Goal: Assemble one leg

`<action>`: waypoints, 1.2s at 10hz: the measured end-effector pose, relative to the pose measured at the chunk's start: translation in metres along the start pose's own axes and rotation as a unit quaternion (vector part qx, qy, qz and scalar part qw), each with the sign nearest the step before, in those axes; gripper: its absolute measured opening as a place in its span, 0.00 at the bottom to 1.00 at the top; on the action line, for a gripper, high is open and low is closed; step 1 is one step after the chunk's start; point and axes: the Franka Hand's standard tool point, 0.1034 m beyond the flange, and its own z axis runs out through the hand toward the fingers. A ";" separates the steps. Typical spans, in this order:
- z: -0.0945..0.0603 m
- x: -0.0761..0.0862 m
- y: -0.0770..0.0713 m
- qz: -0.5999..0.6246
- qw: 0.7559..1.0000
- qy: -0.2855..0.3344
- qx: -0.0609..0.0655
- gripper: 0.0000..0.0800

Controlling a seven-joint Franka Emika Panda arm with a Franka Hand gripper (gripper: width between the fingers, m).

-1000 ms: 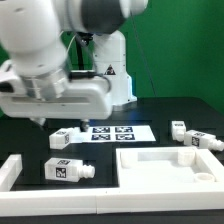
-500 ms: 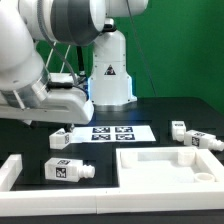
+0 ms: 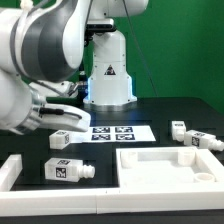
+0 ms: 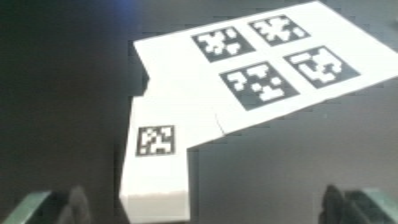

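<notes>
exterior / arm: the arm (image 3: 45, 60) fills the exterior view's left and blocks your sight of the tool end. From here you cannot tell the finger state.
exterior / leg: the leg (image 3: 63, 137) lies on its side on the black table (image 3: 170, 108), just beside the marker board (image 3: 120, 132), at the board's end on the exterior view's left. It sits right under the arm's overhang.
exterior / other parts: a second leg (image 3: 68, 171) lies nearer the camera. Two more legs (image 3: 192, 136) lie at the exterior view's right, well apart from the arm. The panel (image 3: 165, 165) is front right with nothing in it.
wrist / gripper: the gripper (image 4: 199, 206) is spread wide and holds nothing. Its fingers (image 4: 50, 205) show at both lower corners of the frame, one either side of the leg.
wrist / leg: the leg (image 4: 160, 165) lies lengthwise between the fingers, tag face up, closer to one finger than the other. Where it meets the marker board (image 4: 267, 60), I can't tell whether they touch or are only adjacent.
step: my read is approach and pre-grasp on this leg. It is not yet picked, and nothing is mounted to the panel.
next move: you'd likely need to centre across the leg's width, come straight down, and close on the long sides. Watch that the finger on the board side doesn't land on the board edge.
</notes>
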 end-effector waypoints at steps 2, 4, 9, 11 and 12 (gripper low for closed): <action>0.001 0.002 0.001 -0.001 1.000 0.006 0.000 0.81; 0.032 0.007 0.016 0.010 1.000 -0.009 0.008 0.81; 0.050 0.007 0.017 0.015 1.000 -0.021 0.006 0.81; 0.061 0.007 0.020 0.019 0.999 -0.028 0.007 0.81; 0.060 0.007 0.020 0.019 0.999 -0.026 0.006 0.81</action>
